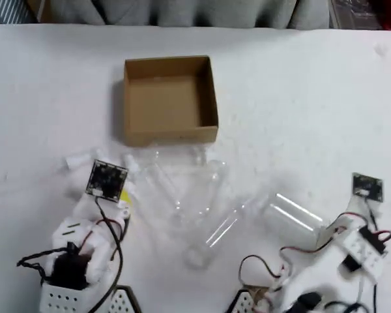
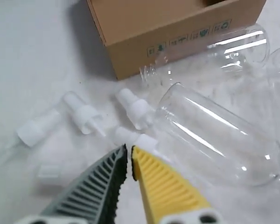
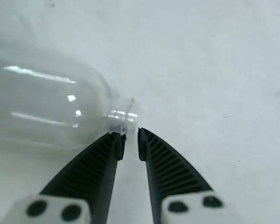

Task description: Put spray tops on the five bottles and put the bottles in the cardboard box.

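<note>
Box (image 1: pixel 169 98): upright, empty, open for loading.
Bottles (image 1: pixel 293 212): uncapped, lying on table (image 1: pixel 313 85), outside box.
Spray tops (image 2: pixel 86 116): loose by box corner.
Left gripper (image 2: pixel 129 151): closed, empty, just short of one top.
Right gripper (image 3: pixel 129 135): slightly parted, empty, at bottle neck (image 3: pixel 121 114), likely lining up grasp.

The open brown cardboard box (image 1: pixel 173 135) sits upright on the table. Just in front of it, clear bottles (image 1: pixel 212 195) lie on their sides, with white spray tops (image 2: pixel 86 116) loose beside them at the left.
</note>
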Tool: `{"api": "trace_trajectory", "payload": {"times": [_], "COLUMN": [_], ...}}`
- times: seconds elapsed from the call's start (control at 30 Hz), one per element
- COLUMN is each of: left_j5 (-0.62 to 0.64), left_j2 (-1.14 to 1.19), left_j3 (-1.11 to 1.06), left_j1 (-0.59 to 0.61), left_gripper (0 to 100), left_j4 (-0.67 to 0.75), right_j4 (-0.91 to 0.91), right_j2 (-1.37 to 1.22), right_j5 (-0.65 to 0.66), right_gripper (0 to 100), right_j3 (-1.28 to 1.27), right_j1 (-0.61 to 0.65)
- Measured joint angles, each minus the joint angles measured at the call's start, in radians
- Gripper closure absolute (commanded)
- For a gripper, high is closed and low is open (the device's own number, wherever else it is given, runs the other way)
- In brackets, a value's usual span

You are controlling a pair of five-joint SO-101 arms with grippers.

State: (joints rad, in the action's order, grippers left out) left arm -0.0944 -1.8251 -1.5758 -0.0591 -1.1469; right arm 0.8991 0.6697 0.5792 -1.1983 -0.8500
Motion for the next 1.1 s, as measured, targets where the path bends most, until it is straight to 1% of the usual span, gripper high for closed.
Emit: {"api": "trace_trajectory", "payload": {"times": [0.17,0.27,0.43,0.5,0.77,0.9,1.1], "left_j5": [0.000,0.000,0.000,0.000,0.000,0.000,0.000], "left_j2": [0.002,0.002,0.002,0.002,0.002,0.002,0.002], "left_j3": [-0.051,-0.052,-0.052,-0.052,-0.052,-0.052,-0.052], "left_j1": [0.002,0.002,0.000,0.000,0.000,0.000,0.000], "left_gripper": [98,98,98,98,98,98,98], "left_j4": [0.074,0.092,0.094,0.094,0.094,0.094,0.094], "right_j4": [0.002,0.008,0.011,0.040,0.269,0.431,0.628], "right_j2": [-0.259,-0.428,-0.683,-0.769,-1.034,-1.120,-1.157], "right_j5": [-0.046,-0.103,-0.206,-0.250,-0.397,-0.399,-0.408], "right_gripper": [97.9,97.9,97.6,97.5,97.4,97.4,97.4], "right_j3": [0.215,0.354,0.571,0.660,1.063,1.258,1.496], "right_j1": [-0.008,-0.003,0.057,0.086,0.229,0.313,0.413]}}
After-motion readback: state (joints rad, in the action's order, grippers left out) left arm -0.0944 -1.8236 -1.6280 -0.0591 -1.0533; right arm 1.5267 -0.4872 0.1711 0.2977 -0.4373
